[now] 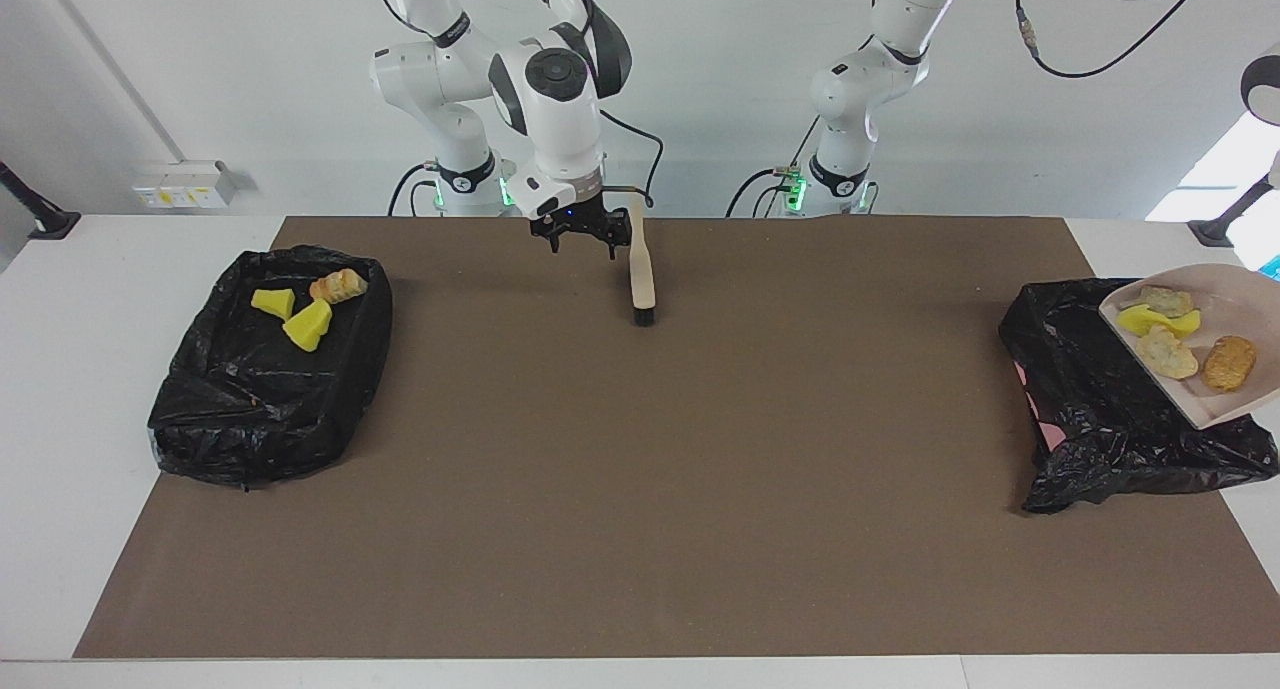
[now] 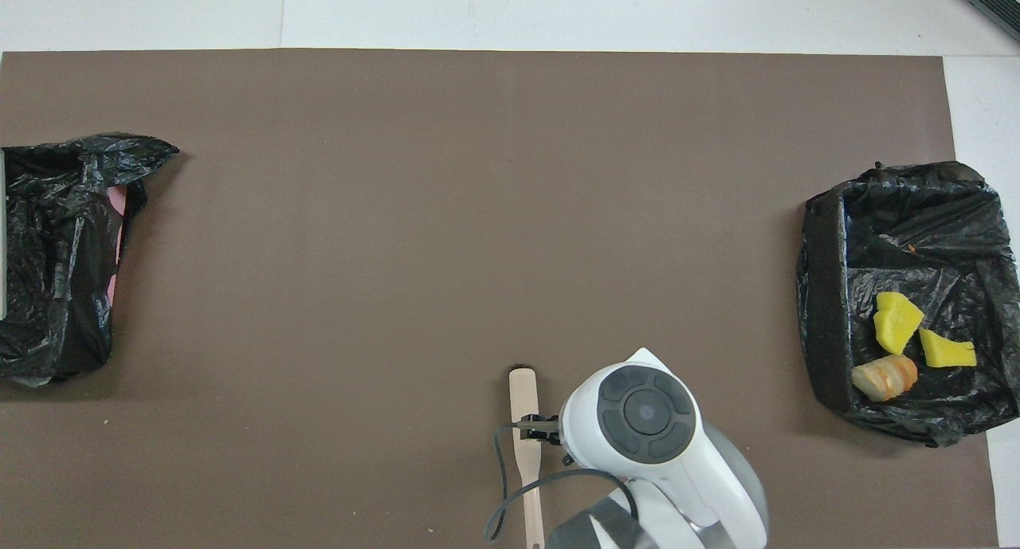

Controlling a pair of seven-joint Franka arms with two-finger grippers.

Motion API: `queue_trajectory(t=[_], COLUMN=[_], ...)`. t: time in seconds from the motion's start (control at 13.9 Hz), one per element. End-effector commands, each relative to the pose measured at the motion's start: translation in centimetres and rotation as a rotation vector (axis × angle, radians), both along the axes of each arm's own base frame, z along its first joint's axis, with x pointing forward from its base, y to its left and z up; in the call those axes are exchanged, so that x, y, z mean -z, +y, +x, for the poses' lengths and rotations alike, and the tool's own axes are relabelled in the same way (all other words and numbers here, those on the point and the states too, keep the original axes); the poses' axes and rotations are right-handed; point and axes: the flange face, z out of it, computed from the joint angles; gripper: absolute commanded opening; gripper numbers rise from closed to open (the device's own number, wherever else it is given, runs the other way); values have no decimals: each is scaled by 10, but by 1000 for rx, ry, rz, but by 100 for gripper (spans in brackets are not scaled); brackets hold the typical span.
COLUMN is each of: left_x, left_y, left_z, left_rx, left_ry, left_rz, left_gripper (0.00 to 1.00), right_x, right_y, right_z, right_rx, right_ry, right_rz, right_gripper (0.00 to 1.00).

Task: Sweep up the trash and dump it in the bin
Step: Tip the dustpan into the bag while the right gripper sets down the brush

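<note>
A beige dustpan hangs tilted over the black-bagged bin at the left arm's end of the table. It carries trash: a yellow sponge chunk, two tan lumps and a brown lump. The left gripper that holds it is out of view. The beige hand brush lies on the brown mat close to the robots. My right gripper is well above the table near its handle, open and empty. The brush and the bin also show in the overhead view.
A second black-bagged bin stands at the right arm's end, also seen in the overhead view. It holds two yellow sponge chunks and a bread-like lump. The brown mat covers the table's middle.
</note>
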Motion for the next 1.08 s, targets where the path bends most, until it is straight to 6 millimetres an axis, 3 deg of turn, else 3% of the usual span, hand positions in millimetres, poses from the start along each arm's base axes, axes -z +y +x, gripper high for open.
queue_trajectory(t=[0.0, 0.22, 0.43, 0.65, 0.87, 1.01], left_x=[1, -4, -13, -30, -32, -31], left_y=[-34, -40, -44, -47, -82, -115], left_z=[-10, -9, -7, -11, -9, -8], left_rx=[10, 28, 57, 14, -105, -219], left_ry=[9, 40, 67, 10, -22, -61], left_rz=[100, 202, 318, 326, 299, 273], left_gripper=[0, 0, 0, 0, 0, 0], right_x=[-26, -60, -77, -96, -117, -134], right_y=[-14, -49, -70, -90, -121, -168], right_z=[38, 64, 76, 88, 95, 106], right_rx=[-4, 42, 61, 58, 90, 97], right_ry=[-64, -116, -141, -175, -210, -240], right_rz=[-5, 12, 19, 28, 29, 12], right_gripper=[100, 100, 100, 100, 100, 100])
